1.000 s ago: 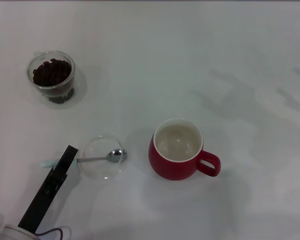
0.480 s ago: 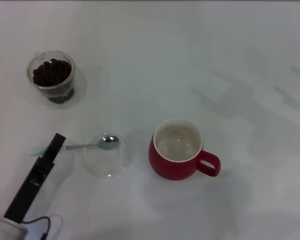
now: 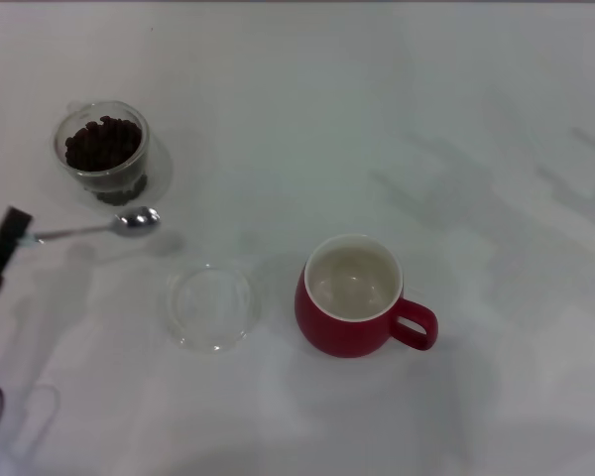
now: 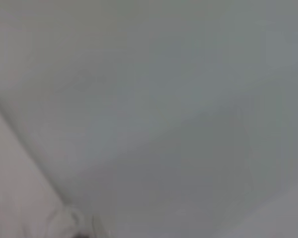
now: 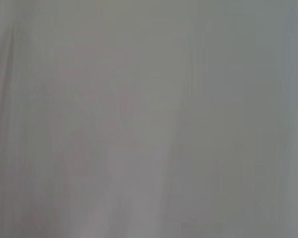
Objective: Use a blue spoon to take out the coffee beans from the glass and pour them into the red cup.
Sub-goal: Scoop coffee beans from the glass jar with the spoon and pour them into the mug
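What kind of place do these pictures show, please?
Probably a lab test table rather than a real kitchen: a plain white tabletop with only a few props, among them a glass of coffee beans, a red cup and the blue spoon held by the left gripper.

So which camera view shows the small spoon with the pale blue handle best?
The head view: the small metal spoon with the pale blue handle appears in part there, held by the left gripper. Both wrist views show none of it.
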